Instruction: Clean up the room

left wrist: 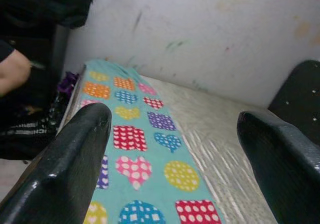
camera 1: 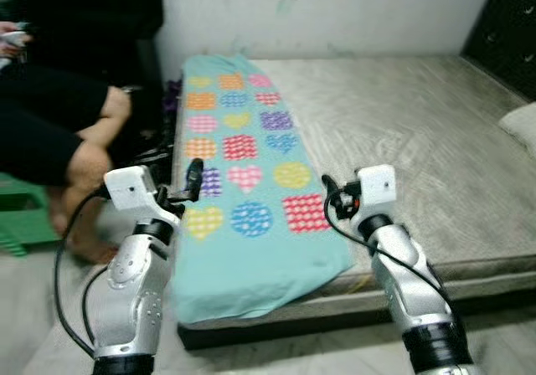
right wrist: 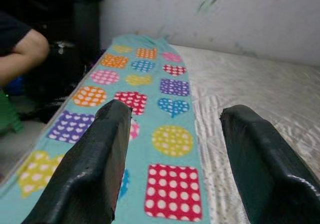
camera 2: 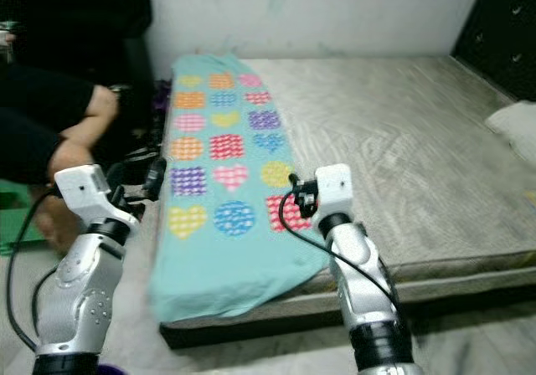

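Teal blanket [camera 1: 251,241] with multicoloured dotted hearts, squares and circles; grey streaked mattress [camera 1: 419,157]; green stool [camera 1: 21,216].

A seated person [camera 1: 59,132] beside a green stool [camera 1: 21,216].

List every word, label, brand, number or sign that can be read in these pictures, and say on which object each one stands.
No text can be read with certainty.
Black bag on the floor: a band of white letters, too blurred to read.
Long turquoise blanket with coloured dotted hearts, squares and circles: patterns only, no words.
White housing of the left gripper and of the right gripper: no label readable.
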Available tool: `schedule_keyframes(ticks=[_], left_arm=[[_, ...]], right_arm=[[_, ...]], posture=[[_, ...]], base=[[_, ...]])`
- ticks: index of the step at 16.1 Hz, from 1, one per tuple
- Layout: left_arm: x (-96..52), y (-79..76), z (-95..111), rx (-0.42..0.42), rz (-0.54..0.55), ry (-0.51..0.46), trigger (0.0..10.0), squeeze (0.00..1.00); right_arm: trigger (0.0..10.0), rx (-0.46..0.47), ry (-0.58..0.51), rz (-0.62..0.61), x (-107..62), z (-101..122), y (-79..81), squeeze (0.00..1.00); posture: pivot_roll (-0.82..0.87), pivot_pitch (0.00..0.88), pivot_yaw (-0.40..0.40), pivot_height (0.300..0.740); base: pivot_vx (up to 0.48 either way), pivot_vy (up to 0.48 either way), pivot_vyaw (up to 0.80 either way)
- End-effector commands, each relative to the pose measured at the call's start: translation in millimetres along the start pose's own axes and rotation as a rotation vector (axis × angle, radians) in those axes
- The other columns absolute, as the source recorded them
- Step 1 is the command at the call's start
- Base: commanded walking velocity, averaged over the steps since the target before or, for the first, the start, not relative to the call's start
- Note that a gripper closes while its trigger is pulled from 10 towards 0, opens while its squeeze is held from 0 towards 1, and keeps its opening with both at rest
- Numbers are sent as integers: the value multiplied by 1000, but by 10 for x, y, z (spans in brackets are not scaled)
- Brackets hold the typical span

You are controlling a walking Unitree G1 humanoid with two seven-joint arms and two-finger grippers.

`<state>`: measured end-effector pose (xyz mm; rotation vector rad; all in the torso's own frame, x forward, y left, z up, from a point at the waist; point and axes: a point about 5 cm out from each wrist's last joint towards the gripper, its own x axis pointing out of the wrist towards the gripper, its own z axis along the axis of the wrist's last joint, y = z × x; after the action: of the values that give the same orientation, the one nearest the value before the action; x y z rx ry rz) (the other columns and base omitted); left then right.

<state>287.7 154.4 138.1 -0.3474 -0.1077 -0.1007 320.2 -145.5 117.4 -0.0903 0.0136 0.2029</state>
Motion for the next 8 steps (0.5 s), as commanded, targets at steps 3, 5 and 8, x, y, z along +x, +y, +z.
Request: schedule_keyframes(ticks=[3, 5, 8], left_arm=[[6, -88, 9, -4, -55, -7, 10000, 0], [9, -97, 8, -5, -63, -7, 10000, 0], [10, -117, -1, -7, -78, -3, 10000, 0]], right_arm=[[10000, -2, 5, -16, -6, -4, -56, 0], [10000, -2, 6, -16, -7, -9, -53, 0], [10000, -1, 7, -18, -11, -16, -51, 0]], posture=[[-99, 19, 10, 740], [-99, 18, 11, 740], [-93, 12, 13, 740]], base=[[0, 0, 0], [268, 0, 0], [324, 0, 0]])
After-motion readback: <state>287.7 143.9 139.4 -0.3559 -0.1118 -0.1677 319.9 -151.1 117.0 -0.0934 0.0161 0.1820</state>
